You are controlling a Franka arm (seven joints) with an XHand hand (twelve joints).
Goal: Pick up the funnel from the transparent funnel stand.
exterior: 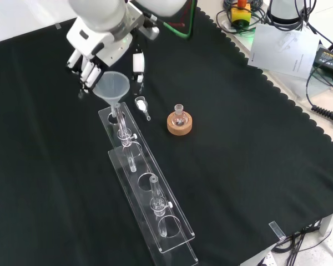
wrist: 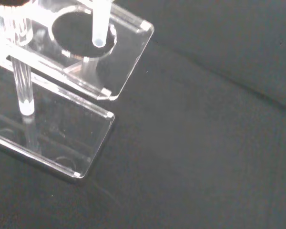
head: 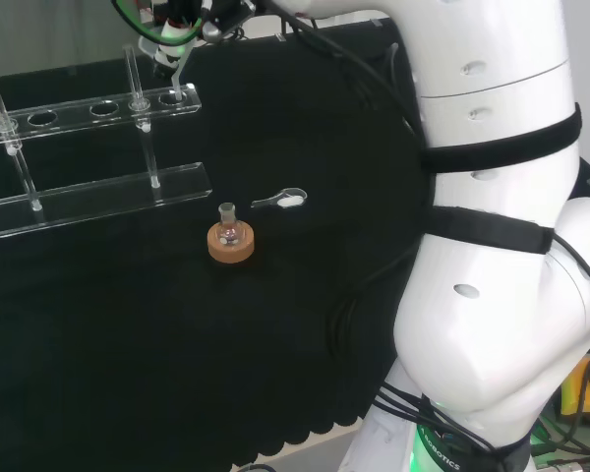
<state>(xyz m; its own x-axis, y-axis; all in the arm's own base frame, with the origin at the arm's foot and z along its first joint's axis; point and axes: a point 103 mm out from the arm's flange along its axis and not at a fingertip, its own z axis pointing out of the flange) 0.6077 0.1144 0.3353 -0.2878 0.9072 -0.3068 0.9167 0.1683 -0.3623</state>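
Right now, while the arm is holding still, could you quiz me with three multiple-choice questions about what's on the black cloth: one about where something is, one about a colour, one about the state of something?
1. Where does the funnel sit?
A. In the end hole of the clear stand nearest the hand
B. Lying flat on the cloth
C. On the cork ring

2. What colour is the ring under the small flask?
A. Red
B. Tan cork
C. Blue

3. What is the state of the funnel's stem?
A. Snapped in two
B. Lying across the stand's base
C. Upright, its tip at the hole

Answers:
1 A: the front view shows the cone above the stand's end hole, by the hand.
2 B: both the head and front views show a tan ring.
3 C: the wrist view shows the stem pointing down at the hole.
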